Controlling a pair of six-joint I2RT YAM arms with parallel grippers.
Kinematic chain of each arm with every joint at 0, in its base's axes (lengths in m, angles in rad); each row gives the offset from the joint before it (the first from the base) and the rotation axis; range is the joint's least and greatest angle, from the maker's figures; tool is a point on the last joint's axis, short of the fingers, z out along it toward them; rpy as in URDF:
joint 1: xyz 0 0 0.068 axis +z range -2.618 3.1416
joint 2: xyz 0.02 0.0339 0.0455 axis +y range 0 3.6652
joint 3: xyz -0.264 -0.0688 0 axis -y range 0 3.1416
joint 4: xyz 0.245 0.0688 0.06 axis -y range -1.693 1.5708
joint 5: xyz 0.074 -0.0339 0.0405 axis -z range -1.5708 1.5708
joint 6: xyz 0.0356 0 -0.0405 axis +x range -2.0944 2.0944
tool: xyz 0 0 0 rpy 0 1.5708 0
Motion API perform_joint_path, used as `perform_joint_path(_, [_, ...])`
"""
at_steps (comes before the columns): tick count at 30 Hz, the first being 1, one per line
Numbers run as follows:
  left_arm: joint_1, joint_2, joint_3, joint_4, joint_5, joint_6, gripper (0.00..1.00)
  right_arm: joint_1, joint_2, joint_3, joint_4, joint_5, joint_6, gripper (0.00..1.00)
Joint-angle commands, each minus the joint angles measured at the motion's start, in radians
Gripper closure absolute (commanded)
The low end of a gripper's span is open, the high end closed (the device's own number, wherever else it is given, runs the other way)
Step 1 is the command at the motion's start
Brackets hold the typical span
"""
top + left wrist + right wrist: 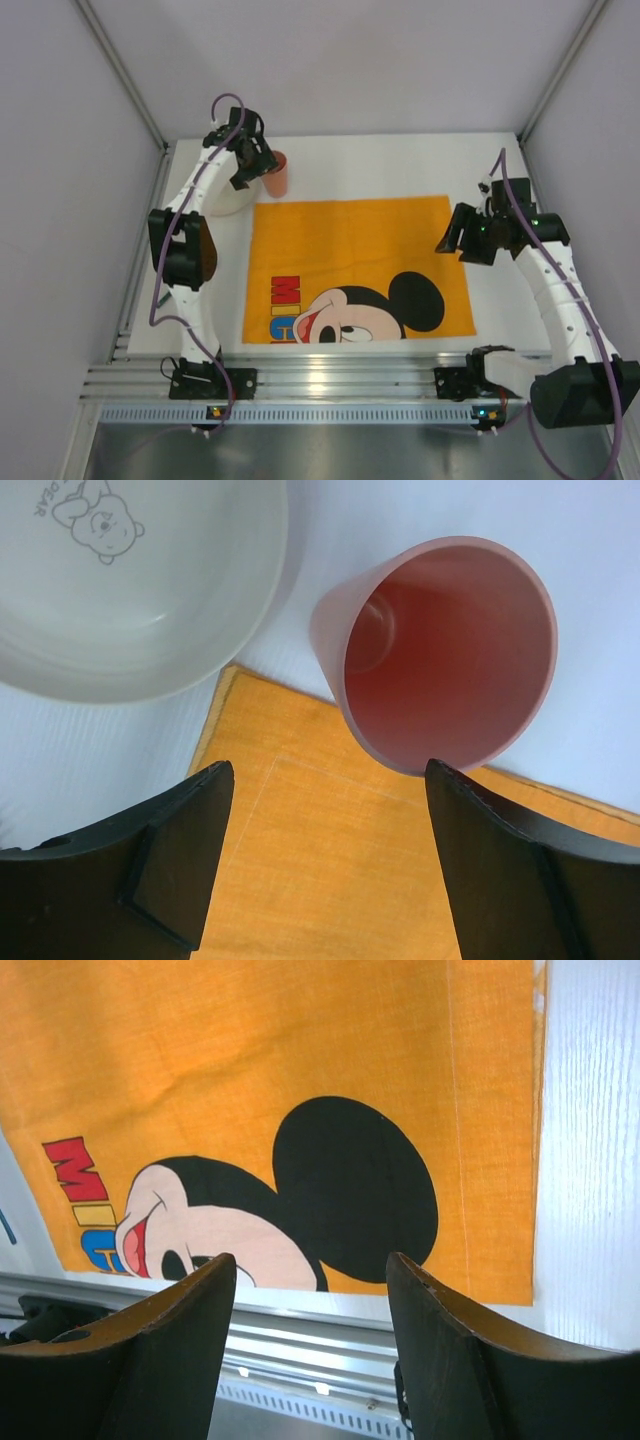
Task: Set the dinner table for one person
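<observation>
The left claw [330,770] is held wide open, empty, just short of the pink cup [450,650] on the dinner table [400,165] at the orange mat's [360,260] corner; the cup could be toppled if clipped by a finger.

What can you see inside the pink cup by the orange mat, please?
Nothing: the pink cup looks empty, with bare inner wall and most of its bottom showing. One edge of the bottom is covered by the cup's own rim.

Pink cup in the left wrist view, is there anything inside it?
No, the pink cup is open toward the camera and its inside is bare right down to the bottom.
</observation>
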Motion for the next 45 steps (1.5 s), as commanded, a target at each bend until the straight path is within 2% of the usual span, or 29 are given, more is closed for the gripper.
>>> perform_joint_path(1, [0.01, 0.016, 0.035, 0.069, 0.012, 0.01, 0.18, 0.004, -0.029, -0.018, -0.014, 0.017, -0.004, 0.38])
perform_joint_path(9, [0.013, -0.034, 0.012, 0.089, 0.028, 0.01, 0.2, 0.004, -0.024, -0.019, -0.012, 0.025, 0.002, 0.38])
perform_joint_path(21, [0.034, 0.019, 0.029, 0.15, 0.026, 0.002, 0.21, 0.004, -0.053, -0.056, -0.017, 0.023, 0.005, 0.38])
perform_joint_path(24, [0.042, 0.05, 0.035, 0.137, 0.015, -0.001, 0.31, 0.004, -0.056, -0.061, -0.02, 0.026, 0.0, 0.38])
perform_joint_path(25, [0.046, 0.061, 0.037, 0.13, 0.015, -0.002, 0.43, 0.004, -0.056, -0.061, -0.021, 0.028, -0.001, 0.38])
perform_joint_path(28, [0.053, 0.095, 0.037, 0.127, 0.022, -0.002, 0.57, 0.004, -0.052, -0.061, -0.024, 0.032, -0.007, 0.38])
perform_joint_path(29, [0.054, 0.102, 0.04, 0.13, 0.026, -0.002, 0.71, 0.004, -0.05, -0.061, -0.024, 0.035, -0.01, 0.39])
perform_joint_path(31, [0.056, 0.124, 0.049, 0.127, 0.029, 0.001, 0.81, 0.003, -0.043, -0.061, -0.024, 0.037, -0.013, 0.39])
perform_joint_path(32, [0.056, 0.127, 0.064, 0.123, 0.031, 0.001, 0.94, 0.004, -0.041, -0.061, -0.024, 0.035, -0.015, 0.39])
perform_joint_path(33, [0.056, 0.135, 0.072, 0.121, 0.034, 0.002, 1.0, 0.004, -0.037, -0.061, -0.021, 0.035, -0.017, 0.39])
perform_joint_path(37, [0.053, 0.101, 0.083, 0.144, 0.055, 0.022, 1.0, 0.004, -0.021, -0.045, -0.011, 0.032, -0.023, 0.39])
perform_joint_path(40, [0.043, 0.082, 0.139, 0.126, 0.107, 0.068, 1.0, 0.006, 0.006, 0.01, 0.023, -0.033, -0.038, 0.39])
perform_joint_path(45, [-0.024, 0.116, 0.325, 0.036, 0.319, 0.163, 1.0, 0.075, 0.098, 0.201, 0.12, -0.13, -0.03, 0.38])
